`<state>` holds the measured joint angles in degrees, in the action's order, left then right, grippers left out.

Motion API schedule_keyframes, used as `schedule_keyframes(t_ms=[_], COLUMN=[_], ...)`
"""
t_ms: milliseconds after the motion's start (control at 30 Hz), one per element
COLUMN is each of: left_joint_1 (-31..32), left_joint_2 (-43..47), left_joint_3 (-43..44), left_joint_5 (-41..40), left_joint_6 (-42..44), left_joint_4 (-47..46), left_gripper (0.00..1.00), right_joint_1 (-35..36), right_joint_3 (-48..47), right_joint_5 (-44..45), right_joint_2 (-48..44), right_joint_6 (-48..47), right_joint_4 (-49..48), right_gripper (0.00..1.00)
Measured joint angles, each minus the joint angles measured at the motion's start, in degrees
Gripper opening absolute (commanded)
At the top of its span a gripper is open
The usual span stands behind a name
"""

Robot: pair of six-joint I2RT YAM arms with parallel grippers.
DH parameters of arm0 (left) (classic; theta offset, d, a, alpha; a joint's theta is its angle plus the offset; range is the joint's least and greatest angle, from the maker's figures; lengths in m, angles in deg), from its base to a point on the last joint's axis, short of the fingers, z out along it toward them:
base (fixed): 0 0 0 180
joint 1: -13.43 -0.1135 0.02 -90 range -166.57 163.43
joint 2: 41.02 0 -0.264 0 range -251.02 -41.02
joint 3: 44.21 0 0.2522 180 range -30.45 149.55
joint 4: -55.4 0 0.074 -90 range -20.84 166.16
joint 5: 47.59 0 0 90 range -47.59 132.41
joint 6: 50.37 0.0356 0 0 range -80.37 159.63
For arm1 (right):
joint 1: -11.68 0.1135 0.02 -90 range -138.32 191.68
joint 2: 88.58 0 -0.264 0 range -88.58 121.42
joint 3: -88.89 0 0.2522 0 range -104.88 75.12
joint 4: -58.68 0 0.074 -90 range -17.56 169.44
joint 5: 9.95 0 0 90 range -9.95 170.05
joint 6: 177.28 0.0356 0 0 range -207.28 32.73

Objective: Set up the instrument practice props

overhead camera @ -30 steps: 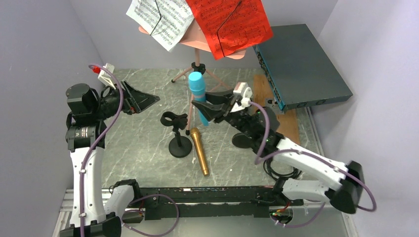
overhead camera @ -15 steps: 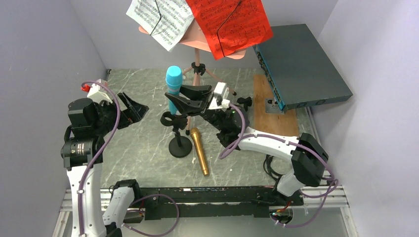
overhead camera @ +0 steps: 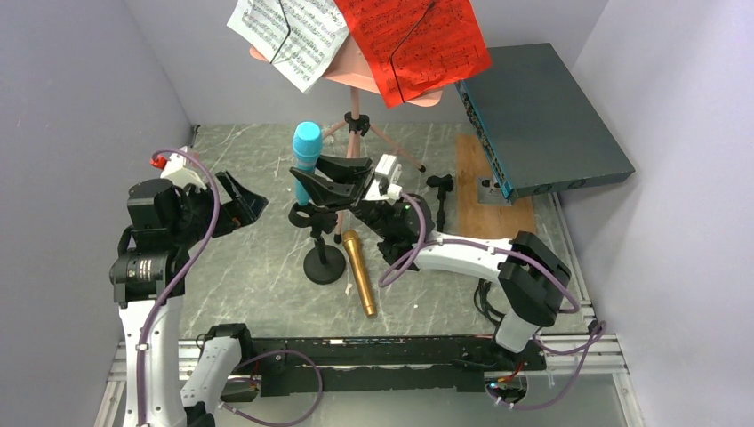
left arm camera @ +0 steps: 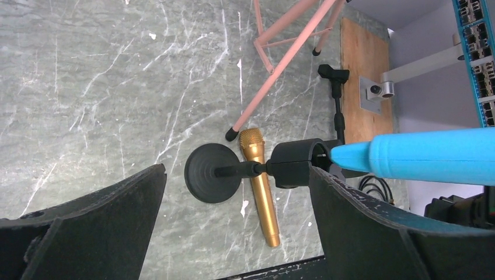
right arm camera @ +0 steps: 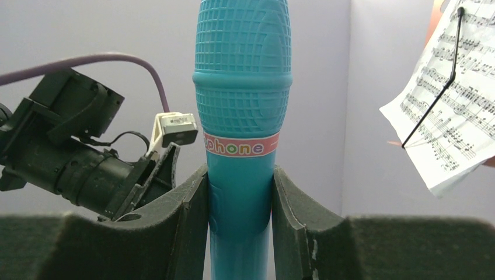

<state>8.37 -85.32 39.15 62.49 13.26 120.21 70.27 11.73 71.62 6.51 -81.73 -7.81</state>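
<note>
My right gripper (overhead camera: 327, 181) (right arm camera: 240, 221) is shut on the blue microphone (overhead camera: 305, 165) (right arm camera: 242, 116), which it holds upright. The microphone's lower tip (left arm camera: 344, 156) sits at the clip (left arm camera: 300, 162) of a black round-based pole (overhead camera: 324, 263) (left arm camera: 213, 173). A gold microphone (overhead camera: 359, 271) (left arm camera: 261, 186) lies flat beside that base. The second pole (overhead camera: 442, 191) (left arm camera: 337, 99) stands behind the right arm. The pink music desk (overhead camera: 360, 71) on tripod legs (left arm camera: 280, 64) carries a white page (overhead camera: 289, 36) (right arm camera: 449, 111) and a red page (overhead camera: 413, 40). At the left, my left gripper (overhead camera: 238, 197) (left arm camera: 233, 233) is open and empty.
A large dark-teal box (overhead camera: 542, 116) leans at the back right above a wooden board (overhead camera: 485, 200) (left arm camera: 365, 70). Grey walls close in on the left, right and back. Cables (overhead camera: 489, 307) coil by the right arm's base.
The right arm has swung left with the blue microphone, bringing it from right of the tripod leg to the pole's clip. The left gripper has pulled back slightly to the left.
</note>
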Motion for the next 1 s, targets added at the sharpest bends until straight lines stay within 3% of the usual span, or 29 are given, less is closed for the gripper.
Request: schedule_keyframes(t_ms=[533, 700, 1000], left_joint_1=[0.1, 0.1, 0.1], left_joint_2=[1.0, 0.6, 0.4], left_joint_3=[1.8, 1.8, 0.7], left_joint_5=[0.6, 2.7, 9.4], left_joint_6=[0.4, 0.0, -1.7], left_joint_4=[0.7, -0.2, -5.0], left_gripper=[0.98, 0.99, 1.00], right_joint_1=[1.7, 1.8, 2.3], right_joint_3=[7.5, 8.5, 9.4], right_joint_5=[1.3, 2.8, 5.0], right_joint_2=[2.5, 5.5, 7.1], right_joint_6=[-3.2, -4.4, -6.4], right_joint_4=[-6.1, -7.4, -7.8], right_gripper=[0.00, 0.06, 0.07])
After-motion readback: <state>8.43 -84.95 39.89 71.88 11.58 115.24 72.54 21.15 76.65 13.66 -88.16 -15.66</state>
